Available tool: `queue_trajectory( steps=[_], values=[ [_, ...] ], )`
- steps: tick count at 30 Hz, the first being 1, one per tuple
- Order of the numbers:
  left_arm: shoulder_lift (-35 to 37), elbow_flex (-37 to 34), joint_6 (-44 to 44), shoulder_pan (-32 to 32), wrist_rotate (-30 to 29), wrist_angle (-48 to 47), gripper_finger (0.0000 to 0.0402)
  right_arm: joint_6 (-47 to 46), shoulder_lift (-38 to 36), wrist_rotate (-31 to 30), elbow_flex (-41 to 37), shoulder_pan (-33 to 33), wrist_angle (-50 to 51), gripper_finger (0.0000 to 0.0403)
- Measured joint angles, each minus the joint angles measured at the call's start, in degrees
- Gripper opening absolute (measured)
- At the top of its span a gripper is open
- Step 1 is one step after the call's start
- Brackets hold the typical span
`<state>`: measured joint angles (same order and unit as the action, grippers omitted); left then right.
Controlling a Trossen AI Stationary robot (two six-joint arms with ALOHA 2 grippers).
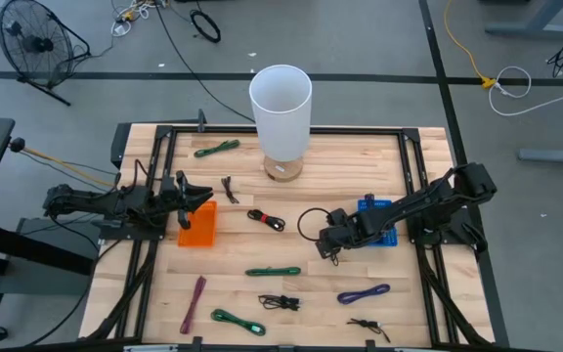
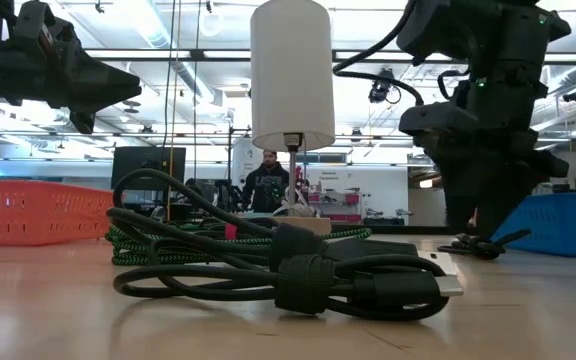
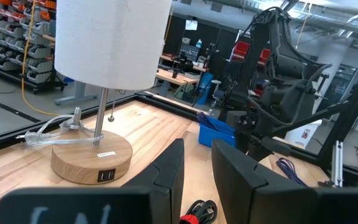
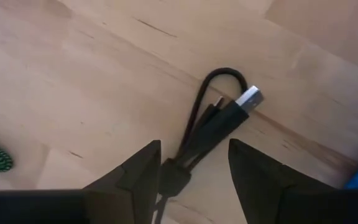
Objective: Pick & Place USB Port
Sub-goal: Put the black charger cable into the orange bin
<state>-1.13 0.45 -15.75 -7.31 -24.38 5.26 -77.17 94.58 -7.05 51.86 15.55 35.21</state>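
Black USB cable [image 4: 211,134] lying between right gripper [image 4: 194,168] open jaws on surface [image 4: 73,81]: lower squarely, close on bundled middle.

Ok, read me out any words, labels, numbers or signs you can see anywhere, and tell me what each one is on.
Nothing here can be read.
Lamp base: a small white label, print too small to read.
Back wall of the room, low view: signs and posters, too blurred to read.
Left wrist view, bottom edge: pale marks on a dark part of the arm, cut off and blurred.
Cables, orange bin, blue bin: no text visible.
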Motion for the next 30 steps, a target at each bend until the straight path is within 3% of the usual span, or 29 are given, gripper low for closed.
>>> queue_trajectory(
  steps=[11,13,18,24,30],
  values=[
    [0.00,0.00,0.00,0.02,0.00,0.00,0.0085,-0.36,3.38,0.13,0.17,0.00,-0.19,0.0175],
    [0.00,-0.01,0.00,0.00,0.00,-0.02,0.0085,-0.72,3.38,0.26,0.15,0.00,0.16,0.0145],
    [0.00,-0.01,0.00,0.01,0.00,-0.02,0.0085,-1.46,3.13,1.17,0.09,-0.04,0.54,0.0023],
    [0.00,0.00,0.01,0.01,0.00,-0.04,0.0085,-2.25,1.97,3.08,0.02,-0.33,0.91,0.0009],
    [0.00,-0.01,0.01,0.01,0.00,-0.06,0.0085,0.08,-1.27,0.56,0.84,-1.19,3.64,0.0004]
  ],
)
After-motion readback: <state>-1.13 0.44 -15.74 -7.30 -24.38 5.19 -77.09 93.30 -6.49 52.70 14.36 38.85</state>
